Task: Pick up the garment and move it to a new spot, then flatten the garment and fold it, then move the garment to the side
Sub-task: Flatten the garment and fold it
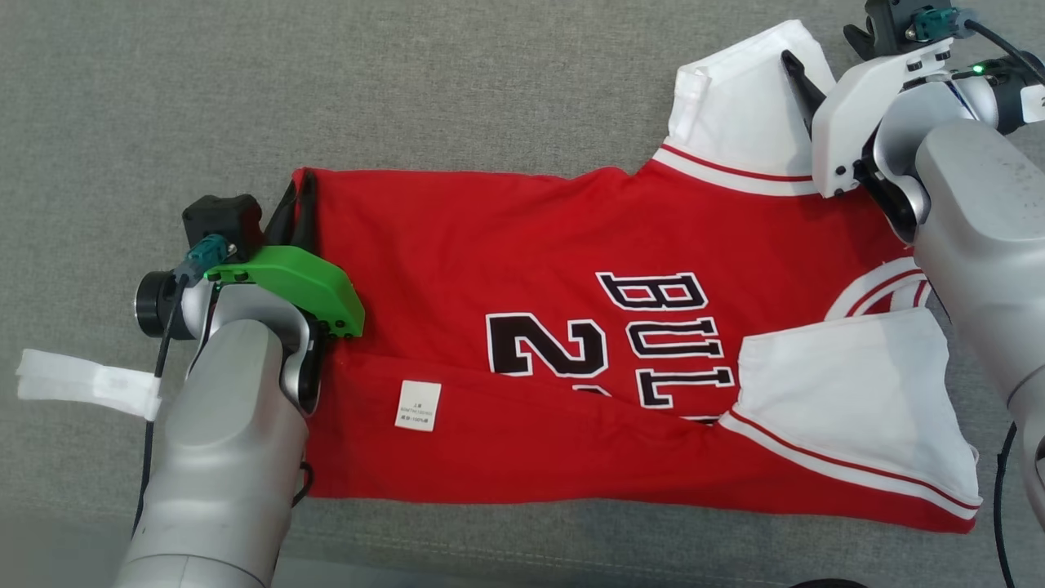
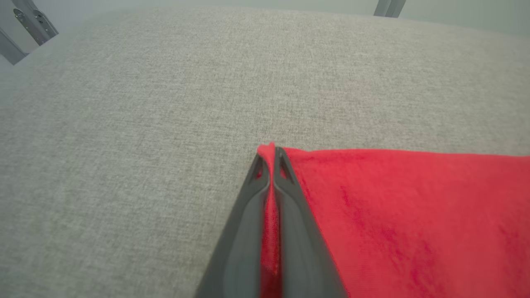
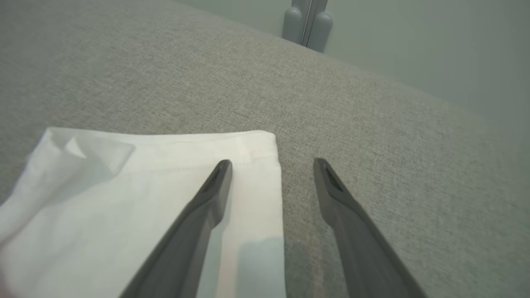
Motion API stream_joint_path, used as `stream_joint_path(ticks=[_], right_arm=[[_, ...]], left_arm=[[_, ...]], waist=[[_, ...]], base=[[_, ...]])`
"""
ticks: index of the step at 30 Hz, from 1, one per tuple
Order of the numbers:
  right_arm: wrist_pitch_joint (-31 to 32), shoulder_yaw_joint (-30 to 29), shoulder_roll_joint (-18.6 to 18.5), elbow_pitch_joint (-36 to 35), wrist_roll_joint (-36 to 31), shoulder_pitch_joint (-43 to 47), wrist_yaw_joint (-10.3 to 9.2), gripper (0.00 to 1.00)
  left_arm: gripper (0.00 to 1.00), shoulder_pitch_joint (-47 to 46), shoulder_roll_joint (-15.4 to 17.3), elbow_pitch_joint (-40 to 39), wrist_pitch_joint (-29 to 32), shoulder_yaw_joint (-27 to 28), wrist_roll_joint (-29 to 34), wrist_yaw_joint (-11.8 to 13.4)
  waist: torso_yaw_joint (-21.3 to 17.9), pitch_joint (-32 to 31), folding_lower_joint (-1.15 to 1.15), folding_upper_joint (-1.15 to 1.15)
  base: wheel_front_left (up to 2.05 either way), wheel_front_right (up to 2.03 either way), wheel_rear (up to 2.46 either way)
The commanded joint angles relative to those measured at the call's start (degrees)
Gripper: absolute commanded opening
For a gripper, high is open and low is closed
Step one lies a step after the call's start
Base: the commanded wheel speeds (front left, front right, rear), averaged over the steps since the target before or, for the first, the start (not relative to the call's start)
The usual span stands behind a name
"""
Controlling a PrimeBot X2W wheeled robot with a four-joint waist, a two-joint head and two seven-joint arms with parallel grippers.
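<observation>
At 10 o'clock on the garment (image 1: 522,245), the left gripper (image 2: 269,151) is pinched tight on the red hem corner, w/ cloth squeezed up between its fingers. The right gripper (image 3: 272,163) hangs at 2 o'clock, jaws wide, one finger over the white sleeve (image 3: 124,186) and the other over bare grey surface (image 3: 372,145); it holds nothing.

The jersey lies spread sideways across the middle of the surface, hem at 9, collar end at 3. The near long edge looks turned over already (a care label (image 1: 418,406) faces up at 7 o'clock), so this reads as the fold step, prob. the far-edge fold.

Next move, as I judge it: the right jaws need to close on the far sleeve or shoulder seam, so both arms can lift the far edge together and lay it toward 6.

Materials: soft red knit, thin and limp; white sleeves w/ red-striped trim; block lettering, black edged in white. The surface is coarse woven grey fabric, likely grippy. A white strip (image 1: 82,384) lies well apart at 9.
</observation>
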Motion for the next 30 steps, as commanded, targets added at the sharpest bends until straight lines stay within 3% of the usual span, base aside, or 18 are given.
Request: stream_joint_path(ticks=[1,3,5,6,15,21,30], right_arm=[[1.0,-0.1,0.3,2.2,0.4,-0.9,-0.09,1.00],[2.0,-0.1,0.7,3.9,1.0,-1.3,-0.09,0.96],[1.8,0.4,1.0,4.7,1.4,-1.2,-0.09,0.28],[1.4,0.6,1.1,4.7,1.7,-1.3,-0.08,0.00],[-6.0,0.8,0.3,4.1,4.0,-0.6,-0.11,0.00],[-10.8,0.6,0.2,1.9,8.3,2.5,-0.11,0.00],[-13.6,3.1,-2.5,-7.2,15.2,9.6,-0.11,0.00]], left_arm=[[0.00,-0.7,0.1,-0.6,0.0,-2.1,-1.9,1.0],[0.00,-0.7,0.1,-1.1,0.0,-4.0,-3.5,1.6],[0.00,-0.8,0.1,-1.6,0.1,-5.4,-4.6,2.3],[0.00,-0.7,0.1,-1.8,0.1,-5.9,-5.0,2.6],[0.00,1.8,0.2,-2.6,0.0,-5.6,-5.7,4.5],[0.00,4.1,0.9,-2.1,0.0,-3.1,-3.9,3.9],[0.00,6.9,2.8,-2.3,0.0,-0.7,-1.5,2.8]], waist=[[1.9,1.7,-0.01,0.00],[2.3,2.0,-0.01,0.00],[2.6,2.2,-0.01,0.00],[2.6,2.3,-0.01,0.00],[1.3,-1.2,-0.01,0.00],[-0.7,-5.7,-0.01,0.00],[-4.1,-10.5,-0.01,0.00]], base=[[0.00,0.00,0.00],[0.00,0.00,0.00],[0.00,0.00,0.00],[0.00,0.00,0.00],[0.00,0.00,0.00],[0.00,0.00,0.00],[0.00,0.00,0.00]])
